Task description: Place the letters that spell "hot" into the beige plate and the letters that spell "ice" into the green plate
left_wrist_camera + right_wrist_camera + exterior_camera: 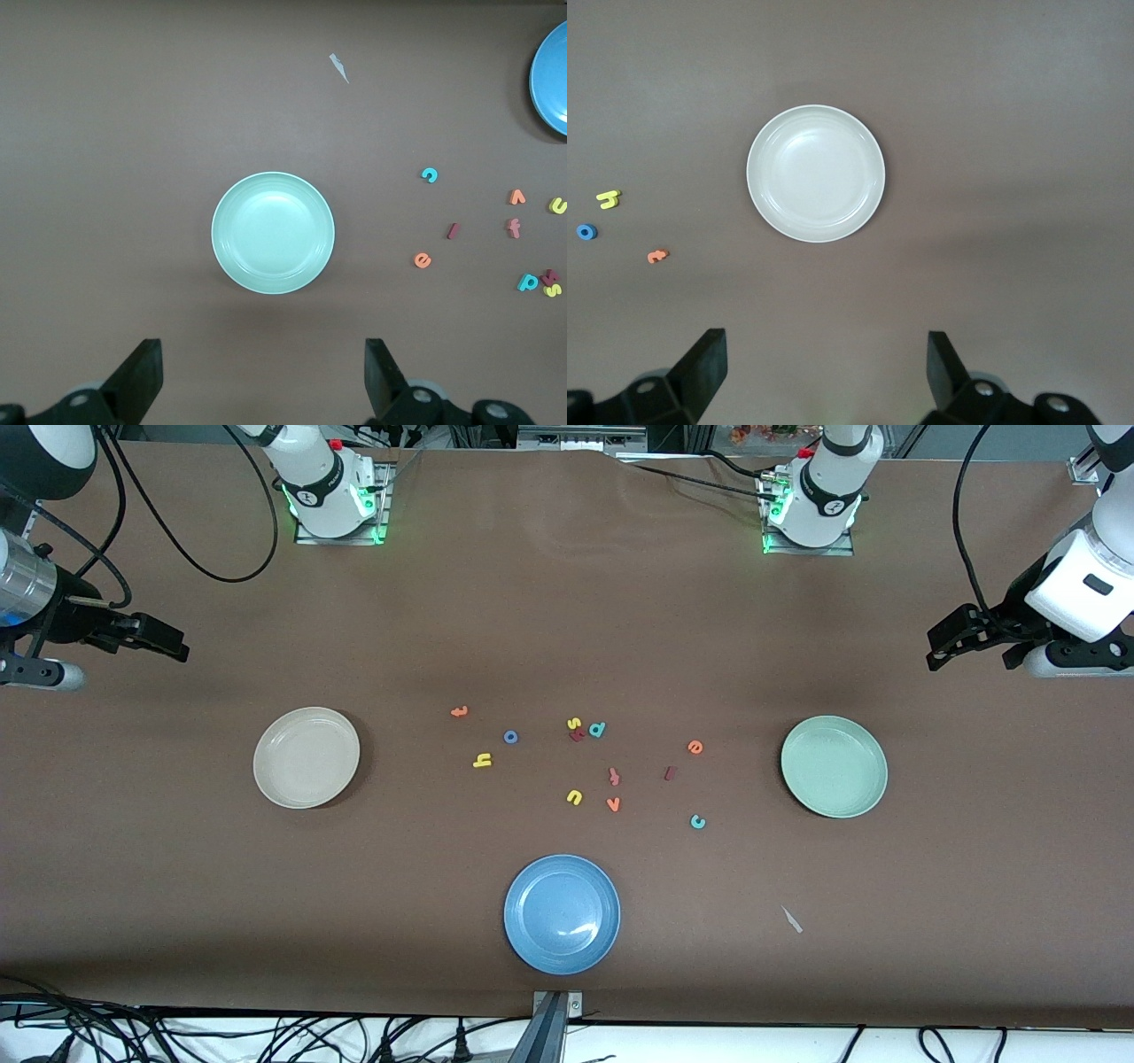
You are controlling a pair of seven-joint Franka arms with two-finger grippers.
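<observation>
Above the brown table (567,620), left gripper (264,376) and right gripper (827,372) hover spread wide, holding nothing.

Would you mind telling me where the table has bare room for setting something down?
Bare cloth lies between the beige plate and the yellow h, and around the green plate. The letters between those plates crowd the middle, above the blue plate.

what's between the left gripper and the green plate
Nothing: in the left wrist view only bare brown table lies between the open left gripper and the green plate.
</observation>
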